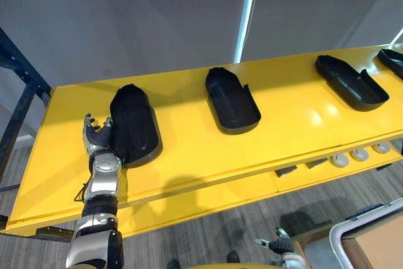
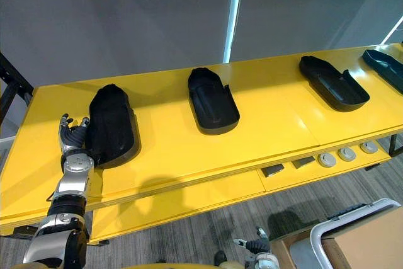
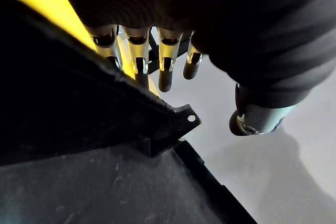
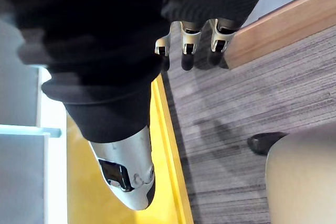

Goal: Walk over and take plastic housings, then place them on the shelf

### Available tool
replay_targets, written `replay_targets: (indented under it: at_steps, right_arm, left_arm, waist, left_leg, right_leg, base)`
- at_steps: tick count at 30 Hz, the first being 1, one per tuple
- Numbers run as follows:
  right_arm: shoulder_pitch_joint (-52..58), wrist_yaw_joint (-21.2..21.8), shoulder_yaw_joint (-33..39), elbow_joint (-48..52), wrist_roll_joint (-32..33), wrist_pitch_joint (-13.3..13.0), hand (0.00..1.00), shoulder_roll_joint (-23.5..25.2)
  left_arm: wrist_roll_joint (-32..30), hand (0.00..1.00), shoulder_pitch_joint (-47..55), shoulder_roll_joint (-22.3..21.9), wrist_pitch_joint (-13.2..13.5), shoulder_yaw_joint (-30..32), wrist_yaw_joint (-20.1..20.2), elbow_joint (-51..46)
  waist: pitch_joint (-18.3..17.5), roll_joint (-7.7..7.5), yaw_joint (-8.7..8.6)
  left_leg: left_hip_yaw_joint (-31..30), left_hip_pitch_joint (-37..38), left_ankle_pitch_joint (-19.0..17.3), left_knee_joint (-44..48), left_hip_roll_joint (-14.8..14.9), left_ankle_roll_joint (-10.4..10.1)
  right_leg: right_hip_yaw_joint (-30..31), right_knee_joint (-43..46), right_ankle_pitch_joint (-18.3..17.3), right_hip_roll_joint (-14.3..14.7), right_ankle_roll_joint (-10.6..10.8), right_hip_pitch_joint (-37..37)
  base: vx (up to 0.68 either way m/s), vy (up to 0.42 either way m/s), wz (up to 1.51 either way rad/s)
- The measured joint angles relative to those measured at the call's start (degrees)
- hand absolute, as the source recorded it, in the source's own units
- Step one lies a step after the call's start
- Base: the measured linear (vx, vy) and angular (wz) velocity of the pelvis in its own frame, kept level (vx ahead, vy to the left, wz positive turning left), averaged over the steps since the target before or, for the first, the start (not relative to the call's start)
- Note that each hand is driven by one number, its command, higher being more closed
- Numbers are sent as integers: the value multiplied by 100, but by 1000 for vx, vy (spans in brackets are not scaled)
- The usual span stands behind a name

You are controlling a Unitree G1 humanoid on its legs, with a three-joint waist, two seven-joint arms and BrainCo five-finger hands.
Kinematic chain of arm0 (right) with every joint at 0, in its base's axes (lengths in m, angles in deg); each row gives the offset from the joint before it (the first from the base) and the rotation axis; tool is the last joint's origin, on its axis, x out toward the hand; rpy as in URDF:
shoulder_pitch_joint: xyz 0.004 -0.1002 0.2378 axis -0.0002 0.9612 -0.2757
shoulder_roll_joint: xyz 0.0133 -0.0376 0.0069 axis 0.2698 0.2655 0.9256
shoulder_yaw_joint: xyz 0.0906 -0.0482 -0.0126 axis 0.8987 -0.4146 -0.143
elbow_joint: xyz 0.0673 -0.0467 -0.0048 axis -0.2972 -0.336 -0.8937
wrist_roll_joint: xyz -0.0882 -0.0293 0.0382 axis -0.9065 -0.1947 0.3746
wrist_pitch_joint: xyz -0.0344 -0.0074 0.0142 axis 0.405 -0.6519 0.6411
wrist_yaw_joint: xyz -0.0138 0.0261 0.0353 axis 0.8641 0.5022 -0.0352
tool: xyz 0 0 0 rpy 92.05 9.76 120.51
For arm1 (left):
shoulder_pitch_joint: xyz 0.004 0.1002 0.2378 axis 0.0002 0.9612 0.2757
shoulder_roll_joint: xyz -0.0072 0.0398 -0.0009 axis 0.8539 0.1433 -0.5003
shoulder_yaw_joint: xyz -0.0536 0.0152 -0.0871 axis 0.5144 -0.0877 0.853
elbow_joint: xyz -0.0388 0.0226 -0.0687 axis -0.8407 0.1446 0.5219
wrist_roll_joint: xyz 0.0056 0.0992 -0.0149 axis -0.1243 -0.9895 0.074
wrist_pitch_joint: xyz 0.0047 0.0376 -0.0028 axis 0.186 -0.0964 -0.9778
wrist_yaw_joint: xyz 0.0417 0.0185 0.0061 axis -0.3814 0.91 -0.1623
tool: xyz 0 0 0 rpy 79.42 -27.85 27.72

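Four black plastic housings lay in a row along the top of a yellow shelf (image 1: 56, 149), spaced well apart from one another. The leftmost housing (image 1: 134, 127) rested near the shelf's left end with its hollow side up, roughly midway between the front and rear edges. The robot's left hand (image 1: 97, 138) stood just beside it on the side toward the shelf's left end. Its fingers (image 3: 137, 59) were straight and spread, closed around nothing, with the thumb held apart. They appeared to lie against the housing's flank, though actual contact could not be confirmed.

The second housing (image 1: 232, 100) sat hollow side up near the middle of the shelf, closer to the rear edge. The third housing (image 1: 350, 82) lay hollow side up toward the right end. A fourth housing (image 1: 393, 61) was cut off at the far right corner.

The right hand (image 1: 278, 242) hung low in front of the shelf, above the grey wood-patterned floor (image 1: 208, 231). Its fingers (image 4: 188, 51) were relaxed and it held nothing.

On a lower yellow ledge under the shelf's front edge, toward the right end, sat three small round grey parts (image 1: 359, 154). A white-rimmed bin (image 1: 352, 231) with a brown interior stood on the floor at the lower right. A dark blue frame (image 1: 19, 92) rose beside the shelf's left end.
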Motion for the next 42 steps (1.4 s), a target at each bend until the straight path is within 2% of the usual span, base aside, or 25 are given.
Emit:
replay_targets:
  at_steps: [6, 7, 9, 11, 15, 19, 21, 22, 26, 30, 36, 42]
  right_arm:
    - [-3, -7, -8, 4, 6, -2, 0, 1]
    - [-3, -8, -7, 1, 6, 0, 0, -1]
    - [-3, -16, -4, 5, 15, -5, 0, -1]
    - [-7, -20, 1, 6, 16, -10, 0, -2]
    - [-16, -25, 28, -13, 16, -67, 0, 1]
    - [-8, -25, 64, -48, 17, -101, 0, 16]
    - [41, -26, 76, -48, 17, -112, 0, 18]
    - [68, -29, 78, -42, 16, -115, 0, 18]
    - [122, -35, 43, -7, 16, -123, 0, 14]
    - [144, -71, -8, 30, 18, -114, 0, 83]
    - [284, -128, -63, 245, 17, -76, 0, 135]
    - [349, -130, -92, 284, 16, -42, 0, 162]
  left_arm:
    - [97, 0, 27, -23, -18, -62, -255, -319]
    - [92, 0, 63, -70, -22, -78, -283, -614]
    - [-107, 0, 335, -208, -14, -163, -505, -1835]
    - [-347, 0, 486, -286, -2, -250, -554, -2395]
    - [-987, 0, 1329, -829, 26, -568, -600, -4076]
    - [-1423, 0, 2395, -1227, 240, -1069, -569, -5085]
    - [-1532, 0, 2836, -1393, 353, -1330, -482, -5381]
    - [-1603, 100, 3092, -1476, 454, -1455, -449, -5500]
    - [-1630, 100, 3881, -1585, 763, -1810, -306, -5704]
    - [-1545, 100, 4181, -1760, 871, -1876, 104, -5618]
    - [-1373, 100, 4172, -1965, 904, -2020, 540, -5023]
    - [-1378, 100, 3907, -1939, 835, -2049, 539, -4269]
  waist:
    - [23, -40, -1]
    - [25, -43, 15]
    - [32, -35, 31]
    - [38, -25, 33]
    - [59, 8, 35]
    - [72, 29, 91]
    - [78, 39, 210]
    - [88, 56, 263]
    - [78, 110, 364]
    - [75, 73, 369]
    - [37, 29, 390]
    - [-97, 21, 374]
  left_leg:
    - [-47, -20, -3, -1, -1, 0]
    - [-59, -39, -2, -1, -1, -1]
    - [-69, -95, -2, -1, -4, 0]
    - [-93, -92, -1, -1, -5, 0]
    - [-200, -59, -2, 1, 5, 1]
    - [-211, -63, -12, 2, 16, 1]
    - [-218, -81, -56, 53, 24, -3]
    - [-240, -67, -92, 90, 25, -5]
    - [-318, -100, -176, 212, 25, 24]
    - [-327, -140, -212, 306, 36, 16]
    - [-280, -217, -465, 680, 79, 24]
    - [-180, -181, -533, 737, 100, 2]
  right_leg:
    - [-10, 22, -1, -7, 1, -27]
    - [-16, 23, -1, -9, 1, -57]
    - [-35, 32, -1, -9, 1, -88]
    - [-49, 32, -1, -9, 1, -69]
    - [-41, 28, -1, -10, 0, 11]
    - [-31, 29, -2, -8, 1, 20]
    - [-15, 30, -10, -6, 3, 53]
    - [-13, 39, -47, -11, 12, 111]
    - [-77, 163, -157, -36, 59, 120]
    - [-179, 162, -155, -63, 61, 168]
    - [-177, 159, -169, -145, 82, 264]
    - [-85, 159, -176, -133, 93, 272]
  base:
    - [-14, 0, 1]
    - [-12, -4, 5]
    - [0, 0, 0]
    - [49, -4, 4]
    - [34, -2, 9]
    - [-6, 0, 1]
    - [-46, -2, 1]
    - [-44, 1, 6]
    - [-25, -3, 12]
    - [15, -2, 10]
    - [21, 20, 0]
    - [9, 9, -9]
